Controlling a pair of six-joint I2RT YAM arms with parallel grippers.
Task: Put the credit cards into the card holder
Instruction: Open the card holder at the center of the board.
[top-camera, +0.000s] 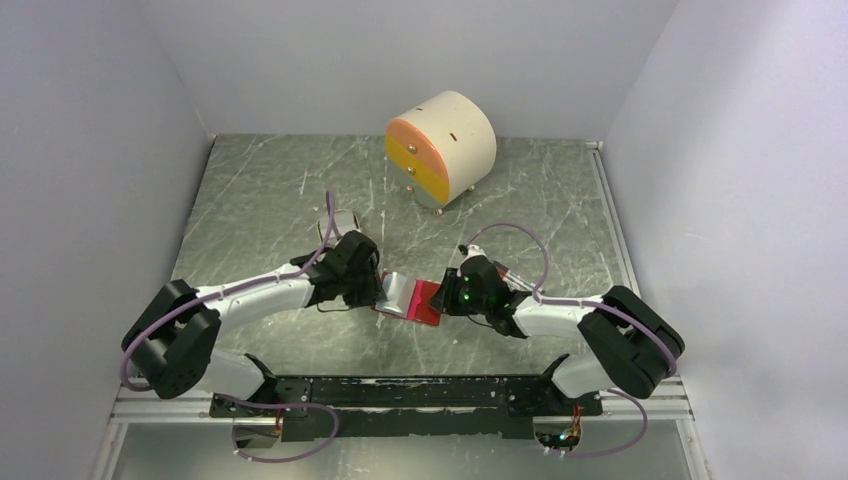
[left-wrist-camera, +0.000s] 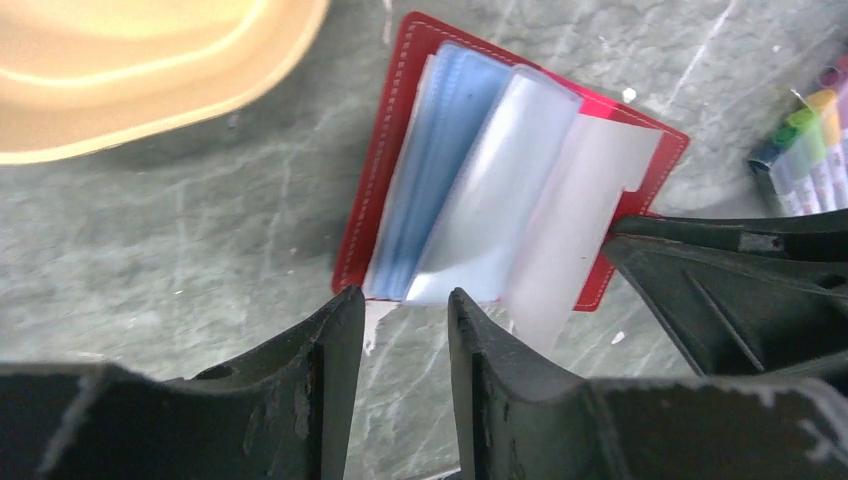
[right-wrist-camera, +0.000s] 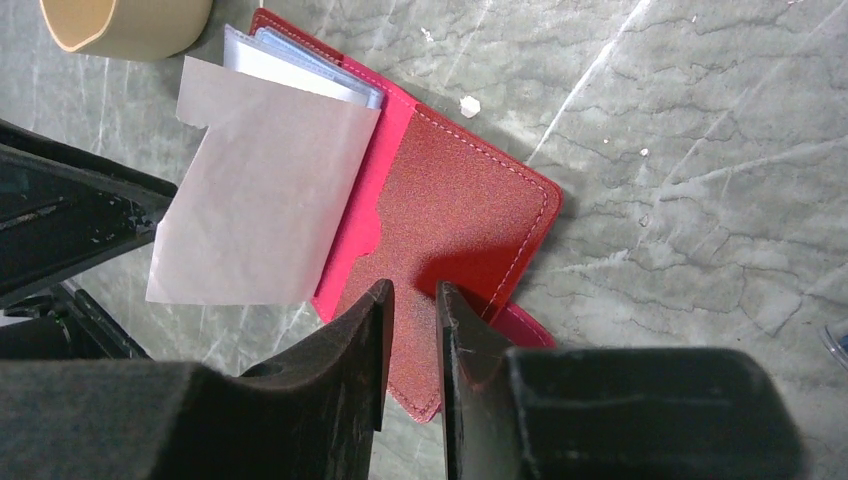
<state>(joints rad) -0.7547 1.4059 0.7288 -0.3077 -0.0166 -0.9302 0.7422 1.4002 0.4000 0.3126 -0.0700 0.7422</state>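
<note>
The card holder (right-wrist-camera: 460, 210) lay open and flat on the counter (right-wrist-camera: 680, 200), directly between the two grippers, which met it from opposite sides. The left gripper (left-wrist-camera: 405, 300) hung at the holder's left half with its jaws a moderate gap apart and nothing between them. Its fingertips (left-wrist-camera: 345, 310) sat just at the near edge of the fanned pockets, though contact could not be made out. Those pockets (left-wrist-camera: 500, 190) were clear and pale blue and stood up from the red cover like half-turned pages. The frosted outermost leaf (right-wrist-camera: 260, 190) leaned toward the right half. The right gripper (right-wrist-camera: 412, 295) came down over the right half with its jaws parted only by a narrow slit. Its tips were on or just above the textured red inner flap, and the flap showed through the gap rather than being pinched. From the left wrist view, one of its dark fingers reached the holder's right edge. Beyond the holder, a tan tray (left-wrist-camera: 150, 80) lay near its far left corner, apart from it. A bundle of coloured sticks (left-wrist-camera: 810, 150) lay off to the right. At the back of the counter, well apart from all this, stood a round cream drawer unit (top-camera: 440, 148) with an orange and yellow front.
</note>
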